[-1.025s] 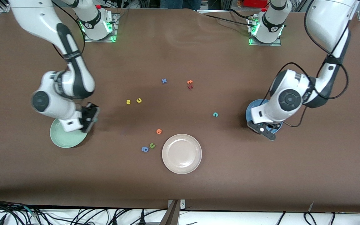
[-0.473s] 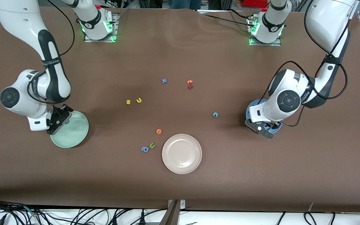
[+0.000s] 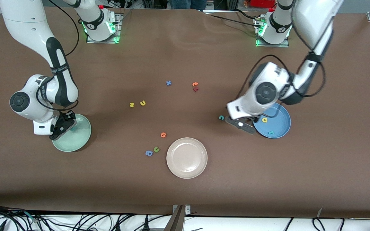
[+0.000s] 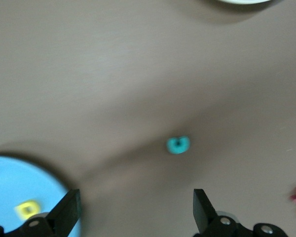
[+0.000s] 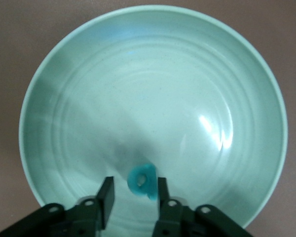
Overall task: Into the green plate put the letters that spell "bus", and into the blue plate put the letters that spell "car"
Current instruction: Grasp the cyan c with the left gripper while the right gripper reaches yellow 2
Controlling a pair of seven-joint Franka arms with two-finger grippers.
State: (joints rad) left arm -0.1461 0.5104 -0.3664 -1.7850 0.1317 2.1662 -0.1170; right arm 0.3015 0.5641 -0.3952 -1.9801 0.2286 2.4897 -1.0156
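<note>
The open left gripper (image 4: 133, 210) hovers over the teal "c" (image 4: 178, 144) beside the blue plate (image 3: 283, 128), while the right gripper (image 5: 133, 193), fingers parted, straddles the teal "b" (image 5: 142, 180) over the green plate (image 5: 237, 89).

Bare table (image 3: 185, 51) around teal "c" (image 3: 221, 117)

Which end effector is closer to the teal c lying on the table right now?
The left. The left end effector hangs open just beside the teal c, next to the blue plate. The right end effector is over the green plate.
</note>
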